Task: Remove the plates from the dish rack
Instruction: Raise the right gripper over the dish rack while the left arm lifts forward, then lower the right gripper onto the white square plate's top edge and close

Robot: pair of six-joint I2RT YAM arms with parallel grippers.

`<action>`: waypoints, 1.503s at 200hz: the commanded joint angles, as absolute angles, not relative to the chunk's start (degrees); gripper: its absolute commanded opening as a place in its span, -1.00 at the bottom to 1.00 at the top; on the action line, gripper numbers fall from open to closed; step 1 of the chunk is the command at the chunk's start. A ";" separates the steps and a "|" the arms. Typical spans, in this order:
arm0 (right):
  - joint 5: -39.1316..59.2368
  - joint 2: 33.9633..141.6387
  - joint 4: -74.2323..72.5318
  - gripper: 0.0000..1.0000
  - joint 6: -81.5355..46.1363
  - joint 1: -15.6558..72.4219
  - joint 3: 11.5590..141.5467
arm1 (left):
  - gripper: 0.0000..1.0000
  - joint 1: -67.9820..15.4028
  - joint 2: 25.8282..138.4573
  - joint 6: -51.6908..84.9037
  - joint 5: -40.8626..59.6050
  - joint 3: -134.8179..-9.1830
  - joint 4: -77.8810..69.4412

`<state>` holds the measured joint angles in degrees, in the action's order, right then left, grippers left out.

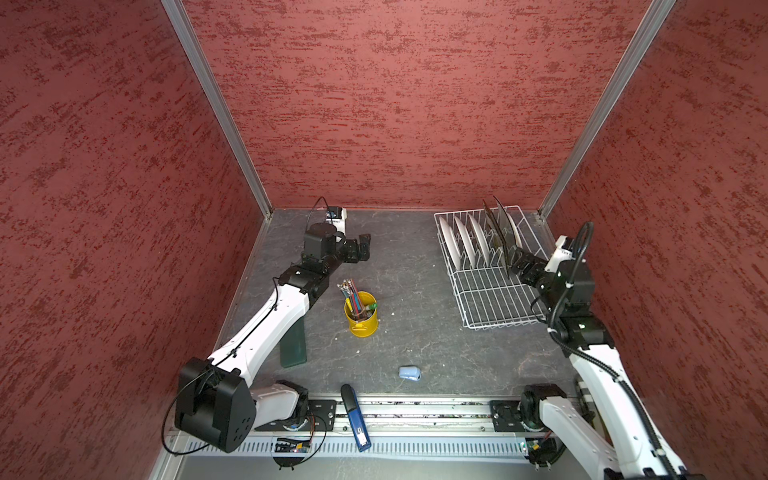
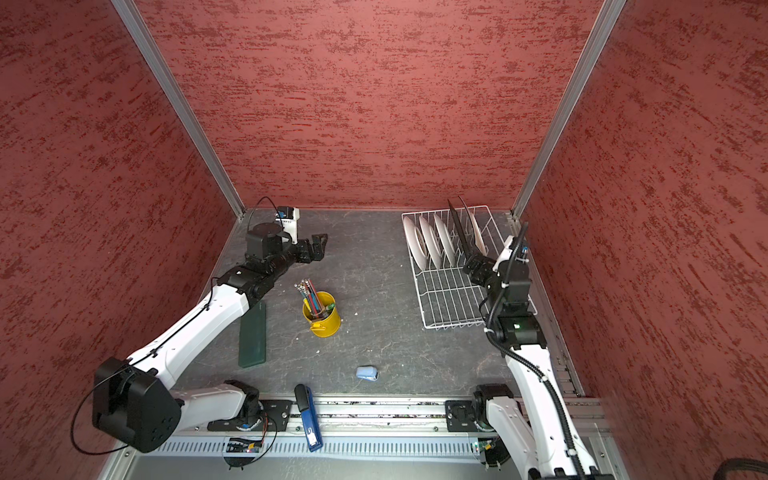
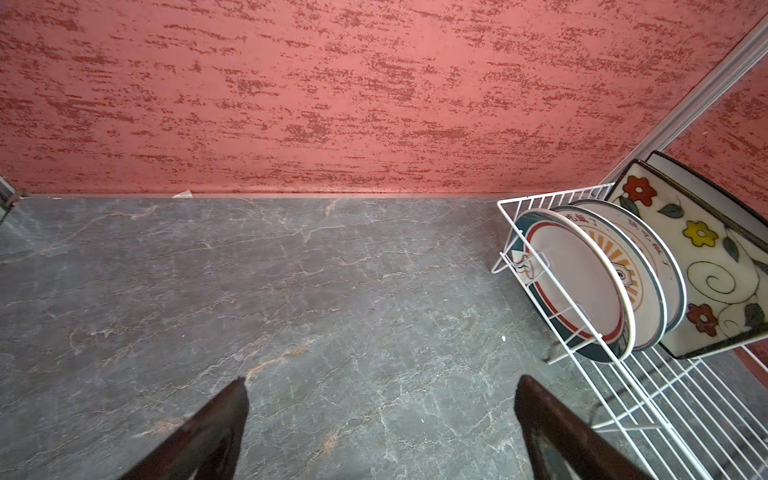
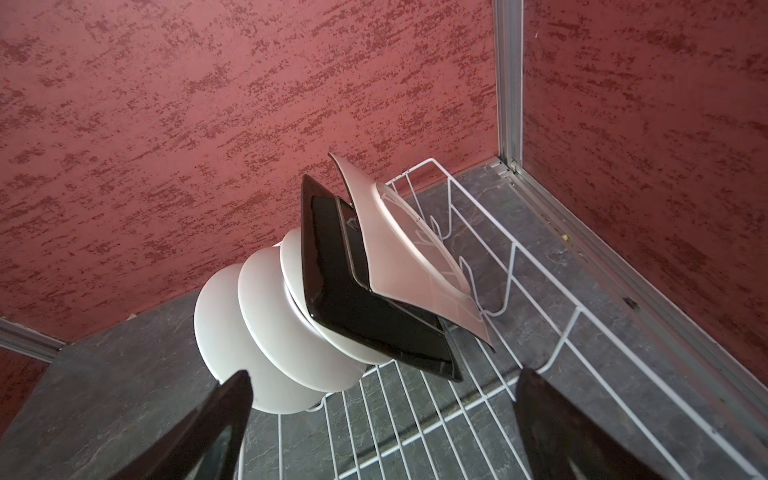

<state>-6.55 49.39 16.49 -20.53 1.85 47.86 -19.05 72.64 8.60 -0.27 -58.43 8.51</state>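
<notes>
Grey marbled tabletop [image 1: 415, 266] is carrying a white wire dish rack [image 1: 494, 299] at middle right in both top views, with round white glazed plates [image 1: 461, 243] and square plates, one flowered, standing upright inside. Right gripper [image 1: 516, 261], sitting just beside the square ones, and left gripper [image 1: 362, 248] are both gaping wide, empty. Probably stiff, slick, breakable — I'm thinking pinch a top rim.

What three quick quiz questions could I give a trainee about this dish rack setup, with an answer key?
1. True or false: the right gripper is gripping a plate.
2. How many plates stand in the dish rack?
3. Which sits nearer the rack? A: left gripper. B: right gripper.
Key: 1 false, its jaws are open; 2 five, three round and two square; 3 B.
</notes>
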 commanded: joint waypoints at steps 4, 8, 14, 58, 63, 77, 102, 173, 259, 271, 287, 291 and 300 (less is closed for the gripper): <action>-8.00 55.79 32.47 0.98 -19.06 2.27 60.30 | 0.99 -19.25 73.73 9.95 2.59 -60.70 9.06; -7.92 56.86 34.14 0.98 -18.68 2.28 62.28 | 0.99 -19.29 73.82 10.22 2.93 -60.83 9.05; -7.71 58.25 36.20 0.98 -17.99 2.28 64.97 | 0.99 -19.37 73.99 10.41 3.55 -61.14 9.10; -9.42 67.93 48.81 0.98 -14.43 2.52 79.41 | 0.99 -19.78 74.48 10.62 5.03 -62.36 11.13; -9.93 68.97 49.76 0.98 -14.10 2.54 80.32 | 0.99 -19.78 74.44 10.87 5.23 -62.51 11.37; -11.31 70.83 51.67 0.98 -12.69 2.70 81.99 | 0.99 -19.84 74.37 11.49 6.12 -63.01 12.01; -10.81 72.66 53.82 0.94 -9.23 2.78 82.91 | 0.99 -19.95 73.92 11.08 6.85 -63.58 13.13; -14.39 74.05 54.93 0.74 -2.78 2.94 77.28 | 0.99 -19.34 74.62 11.27 6.47 -65.89 17.52; -17.63 76.07 42.28 0.46 9.12 3.04 69.39 | 0.99 -18.81 73.61 13.44 5.62 -65.22 17.66; -18.76 76.97 40.74 0.43 10.75 3.04 68.91 | 0.99 -18.72 73.17 13.49 5.70 -65.39 18.07; -19.09 78.02 38.06 0.39 12.40 2.99 68.39 | 0.99 -18.64 72.48 13.37 5.87 -65.08 18.40; -19.12 78.21 37.45 0.39 12.71 3.04 68.30 | 0.99 -18.63 72.22 13.44 5.89 -64.94 18.43; -20.37 78.93 35.88 0.37 12.92 3.01 68.27 | 0.99 -18.55 71.70 13.66 5.74 -64.56 18.35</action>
<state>-17.32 77.54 43.24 8.62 2.59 68.79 -18.94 74.11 13.21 5.93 -64.60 17.56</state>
